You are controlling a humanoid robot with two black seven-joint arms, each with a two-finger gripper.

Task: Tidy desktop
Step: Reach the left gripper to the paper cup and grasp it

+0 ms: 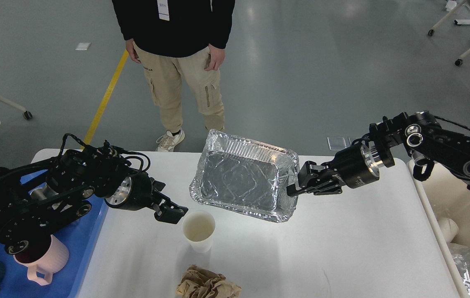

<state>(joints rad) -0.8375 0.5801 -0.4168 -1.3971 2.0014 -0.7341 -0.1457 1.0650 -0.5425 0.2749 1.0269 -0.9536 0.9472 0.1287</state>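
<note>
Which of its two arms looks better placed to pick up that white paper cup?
The left. Its pincer hangs just beside the paper cup and holds nothing, while the right pincer is busy gripping the foil tray's edge.
</note>
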